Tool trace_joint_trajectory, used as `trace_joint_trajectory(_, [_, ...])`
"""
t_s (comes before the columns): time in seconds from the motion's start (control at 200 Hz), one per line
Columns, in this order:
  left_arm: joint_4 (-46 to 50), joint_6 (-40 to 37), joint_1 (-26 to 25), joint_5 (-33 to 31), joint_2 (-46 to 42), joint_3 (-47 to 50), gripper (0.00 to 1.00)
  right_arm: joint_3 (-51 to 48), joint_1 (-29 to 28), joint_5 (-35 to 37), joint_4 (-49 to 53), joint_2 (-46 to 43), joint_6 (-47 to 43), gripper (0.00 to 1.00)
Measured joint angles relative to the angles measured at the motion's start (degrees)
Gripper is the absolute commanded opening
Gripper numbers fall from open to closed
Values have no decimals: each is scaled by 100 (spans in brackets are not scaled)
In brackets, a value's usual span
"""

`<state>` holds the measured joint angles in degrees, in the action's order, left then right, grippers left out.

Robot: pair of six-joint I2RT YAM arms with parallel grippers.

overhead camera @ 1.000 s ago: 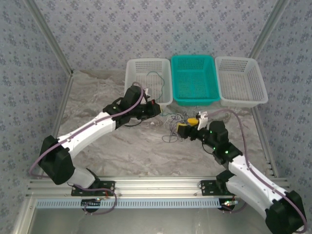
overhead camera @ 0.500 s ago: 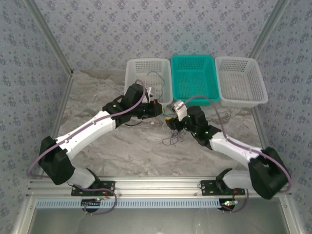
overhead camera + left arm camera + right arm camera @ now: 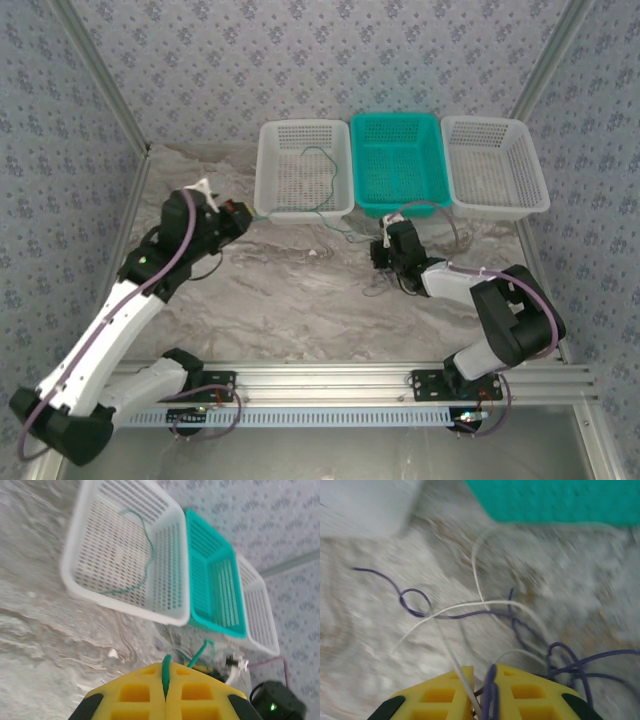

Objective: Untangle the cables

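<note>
Nearest you, your left hand (image 3: pixel 166 669) is pressed together on the green cable (image 3: pixel 165 682). The strand comes straight out between the pads and heads off toward the right arm.

Your right hand (image 3: pixel 482 670) is nearly closed, pinching the purple cable (image 3: pixel 491 690). That wrist view is smeared, so I'd only say it looks like a white cable (image 3: pixel 474 572) is caught in the pinch too.

My read is that you're at the pull-apart step. I'd treat the right hand as the anchor and draw the left one away slowly, low over the counter (image 3: pixel 290 300), so the green strand slides out instead of cinching. Watch the small purple loop (image 3: pixel 415 602), since it's the likely spot for a knot to tighten. If the white strand really is trapped, I'd let go and re-pinch the purple one alone before pulling.

The tangle (image 3: pixel 372 285) lies on the counter right at the right hand's tips. It sits just in front of the teal basket (image 3: pixel 355 160) and well apart from the left hand, which is over at the left side.

Farther back, a green length loops inside the left white basket (image 3: pixel 75 540). The right white basket (image 3: pixel 540 180) stands beyond the teal one.
</note>
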<state>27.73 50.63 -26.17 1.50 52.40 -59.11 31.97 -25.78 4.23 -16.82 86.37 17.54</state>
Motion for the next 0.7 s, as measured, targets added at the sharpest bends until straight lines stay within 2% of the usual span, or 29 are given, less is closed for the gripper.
trace_joint_trajectory(0.17, [238, 48, 278, -28, -164, 245, 0, -87, 52, 50, 186, 0, 179, 17])
trace_joint_trajectory(0.285, [219, 44, 337, 184, -127, 348, 0, -87, 52, -101, 251, -162, 258, 25])
trace_joint_trajectory(0.33, [162, 37, 337, 319, -85, 345, 0, -87, 52, -212, 317, -323, 291, 33])
trace_joint_trajectory(0.42, [162, -68, 334, 568, 37, 232, 0, -85, 52, -455, 518, -846, 293, 57])
trace_joint_trajectory(0.5, [192, -210, 334, 767, 173, -90, 0, -68, 35, -623, 778, -1473, 334, 70])
trace_joint_trajectory(0.64, [-31, -387, 334, 1117, 245, -643, 0, 15, -7, -658, 1322, -2673, 422, 87])
trace_joint_trajectory(0.7, [-210, -431, 334, 1217, 262, -782, 0, 46, -7, -645, 1508, -3152, 446, 92])
